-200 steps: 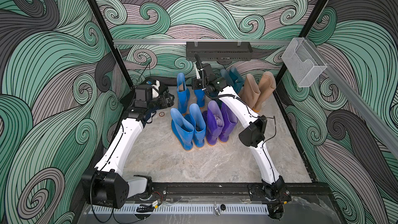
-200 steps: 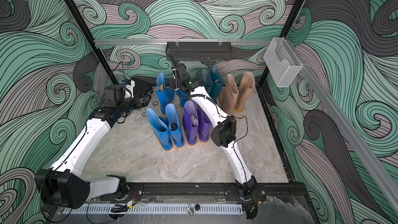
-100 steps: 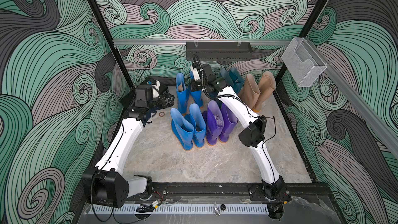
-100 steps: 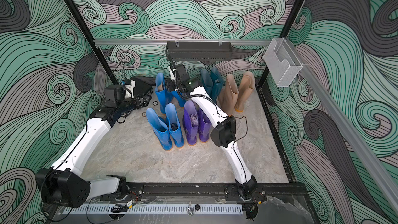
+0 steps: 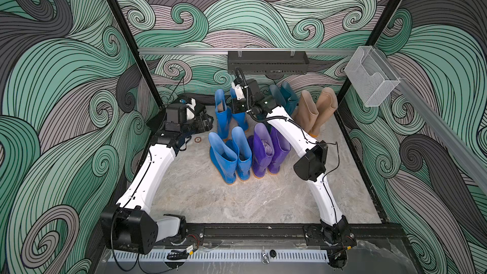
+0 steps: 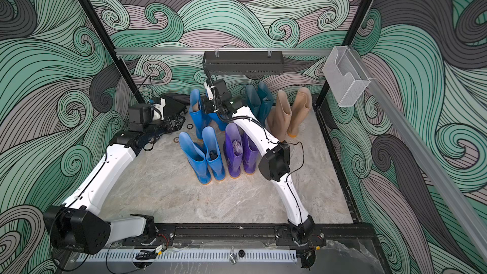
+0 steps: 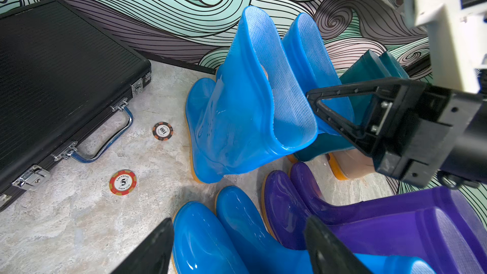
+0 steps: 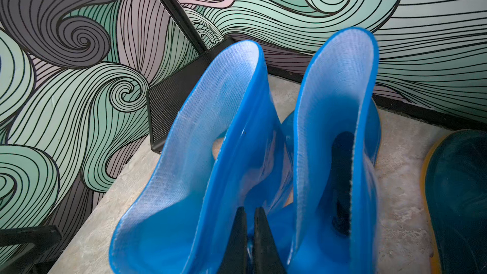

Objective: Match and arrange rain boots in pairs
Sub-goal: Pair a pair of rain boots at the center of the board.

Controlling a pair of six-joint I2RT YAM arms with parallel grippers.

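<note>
I've got the right gripper with jaws pressed together. It's between the two blue boots by the case, perhaps clamped on the cuff wall of the farther one, though it may only be wedged against it. Both boots stand upright, shafts touching, just beside the black case. The left gripper hangs by the case's handle side, jaws wide apart, nothing in them.

Going away from the case: the teal pair, then the beige pair. The front blue pair and purple pair sit out from its handle side.

My read: the boots are light and hollow, with soft shafts that fold under a pinch and a glossy, slick outside. I'd hold at the cuff, where the lining gives bite, and drag low to avoid tipping.
</note>
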